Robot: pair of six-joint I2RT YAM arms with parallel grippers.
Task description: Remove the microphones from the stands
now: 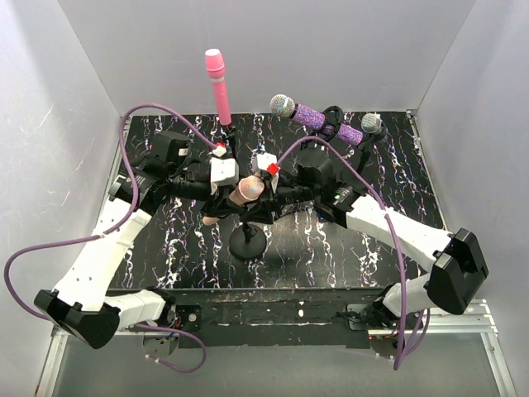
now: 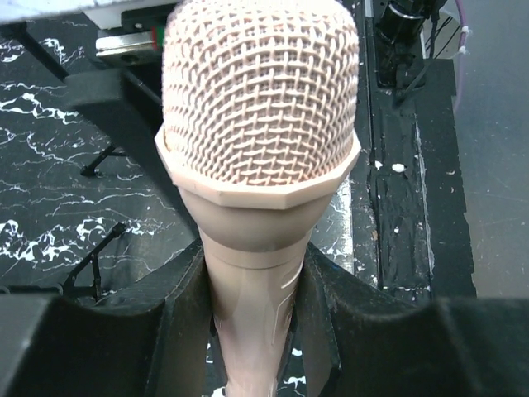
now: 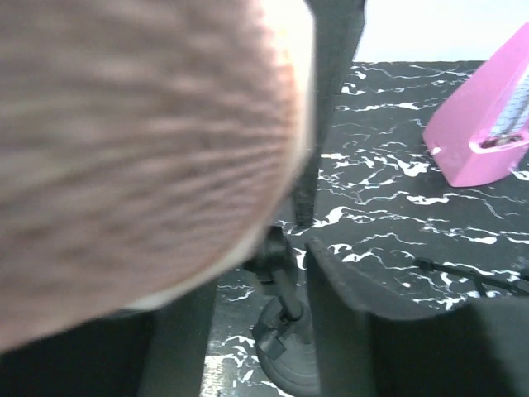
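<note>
A beige microphone (image 1: 248,190) sits tilted over its black stand, whose round base (image 1: 248,242) rests mid-table. My left gripper (image 1: 227,194) is shut on the microphone's body; in the left wrist view its fingers (image 2: 331,322) press both sides of the handle (image 2: 252,314) below the mesh head (image 2: 260,124). My right gripper (image 1: 277,197) reaches in from the right. In the right wrist view its jaws stand apart, and the stand's stem (image 3: 285,294) and base (image 3: 289,360) show between them, untouched. The blurred microphone head (image 3: 124,149) fills the left of that view.
A pink microphone (image 1: 219,83) stands upright on its stand at the back left. A purple glitter microphone (image 1: 310,116) and a second one with a grey head (image 1: 372,124) sit on stands at the back right. White walls enclose the table.
</note>
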